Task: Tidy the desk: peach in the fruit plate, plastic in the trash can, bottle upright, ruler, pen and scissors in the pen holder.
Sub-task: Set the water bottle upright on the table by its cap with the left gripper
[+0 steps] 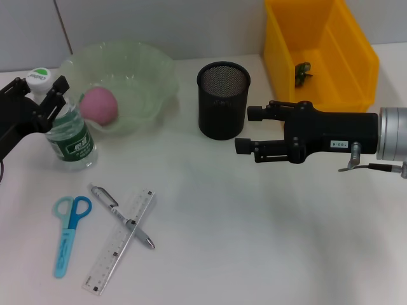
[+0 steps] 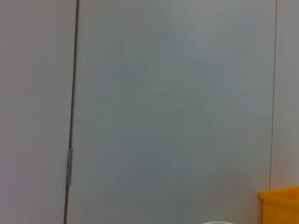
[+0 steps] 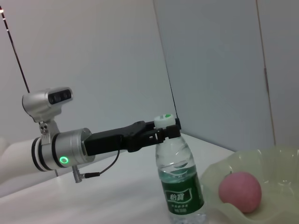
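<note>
Head view: left claw [image 1: 48,95] clenched on upright bottle [image 1: 70,133] beside fruit plate [image 1: 143,76]; right claw [image 1: 249,130] released near pen holder [image 1: 222,101].

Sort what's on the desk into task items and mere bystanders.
Task items: peach in fruit plate, bottle held by left gripper, scissors, pen, ruler, pen holder, yellow trash can, right gripper.
Bystanders: none visible.
</note>
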You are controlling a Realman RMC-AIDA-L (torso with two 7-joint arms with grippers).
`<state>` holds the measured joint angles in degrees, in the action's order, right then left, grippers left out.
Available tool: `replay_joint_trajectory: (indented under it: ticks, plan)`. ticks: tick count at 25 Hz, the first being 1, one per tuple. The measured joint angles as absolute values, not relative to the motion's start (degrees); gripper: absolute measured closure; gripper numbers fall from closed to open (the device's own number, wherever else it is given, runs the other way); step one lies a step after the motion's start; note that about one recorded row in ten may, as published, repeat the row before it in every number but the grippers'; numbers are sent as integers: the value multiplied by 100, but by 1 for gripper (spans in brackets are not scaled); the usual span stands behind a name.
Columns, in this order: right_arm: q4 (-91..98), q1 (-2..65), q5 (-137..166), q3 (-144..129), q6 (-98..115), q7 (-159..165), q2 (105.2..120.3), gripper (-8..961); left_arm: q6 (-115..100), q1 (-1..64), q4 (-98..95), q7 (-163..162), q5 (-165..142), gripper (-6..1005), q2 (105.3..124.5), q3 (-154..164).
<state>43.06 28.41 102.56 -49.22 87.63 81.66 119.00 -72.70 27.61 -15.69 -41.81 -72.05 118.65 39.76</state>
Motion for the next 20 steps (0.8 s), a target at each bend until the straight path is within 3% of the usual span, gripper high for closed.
replay_joint_trajectory:
  ticks: [16,20]
  plan:
    - [4307,2861,10257,-4921,8781,8174,11891,128,-7242,2779,-1547,-4213,-7202,485,11856,4013]
    - [4307,2865,10257,-4921,8770,8174,11891,128,-7236,2781,-1547,-4224,-7202,304,11854,3991]
